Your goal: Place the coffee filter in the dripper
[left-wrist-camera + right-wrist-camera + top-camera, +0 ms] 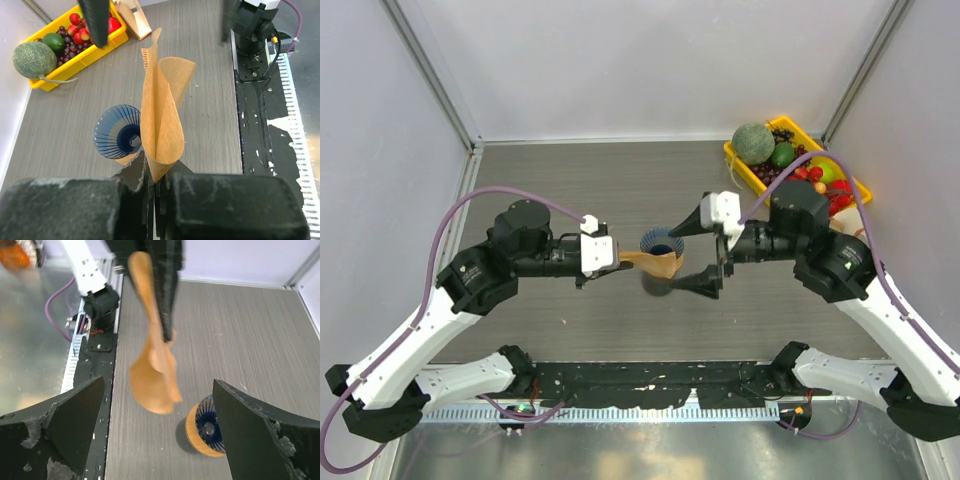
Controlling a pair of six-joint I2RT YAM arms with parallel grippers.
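My left gripper is shut on the narrow end of the tan coffee filter and holds it in the air, partly spread open. In the left wrist view the filter rises from my jaws, just right of the dark blue ribbed dripper. The dripper stands on the table in an orange-brown round base. My right gripper is open wide and empty, its fingers on either side of the filter and the dripper, touching neither.
A yellow tray of fruit, with a green melon, stands at the back right; it also shows in the left wrist view. Enclosure walls stand on three sides. The black arm-base plate runs along the near edge.
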